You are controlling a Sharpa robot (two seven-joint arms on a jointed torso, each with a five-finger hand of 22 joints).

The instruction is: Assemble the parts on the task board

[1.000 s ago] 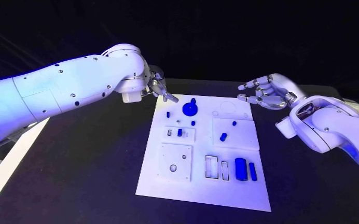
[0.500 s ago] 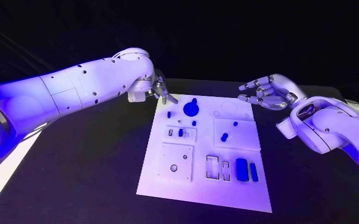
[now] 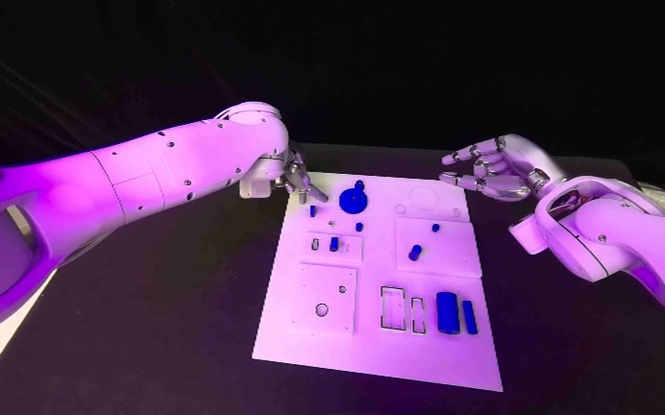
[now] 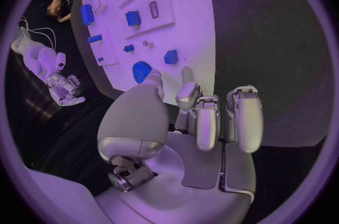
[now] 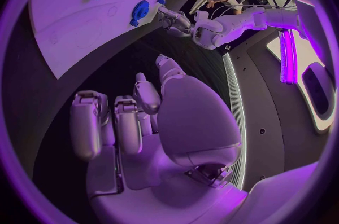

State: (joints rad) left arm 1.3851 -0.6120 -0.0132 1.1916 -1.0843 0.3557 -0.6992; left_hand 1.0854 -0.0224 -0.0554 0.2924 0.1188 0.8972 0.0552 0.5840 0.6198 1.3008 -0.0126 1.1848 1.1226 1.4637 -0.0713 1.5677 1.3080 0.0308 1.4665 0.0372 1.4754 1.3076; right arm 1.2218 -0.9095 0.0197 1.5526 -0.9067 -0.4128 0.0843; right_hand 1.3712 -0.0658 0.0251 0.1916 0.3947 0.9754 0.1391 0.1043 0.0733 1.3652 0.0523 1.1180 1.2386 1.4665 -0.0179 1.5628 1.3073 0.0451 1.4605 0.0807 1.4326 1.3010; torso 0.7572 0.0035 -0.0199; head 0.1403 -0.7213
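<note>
Reach step: left hand [image 3: 297, 181], fingers apart and empty, at the board [image 3: 377, 338] corner near the blue gear [image 3: 354, 201]. Right hand [image 3: 495, 171] idle, fingers loosely apart. Next: close on the small blue piece at that corner.

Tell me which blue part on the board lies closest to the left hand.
The small blue piece at the task board's far left corner, just below the left hand. The round gear-like part sits further right, and every other blue part lies nearer the robot.

A black table [image 3: 166, 319] is carrying a white task board [image 3: 374, 348], which is lying flat in the middle of it.
</note>
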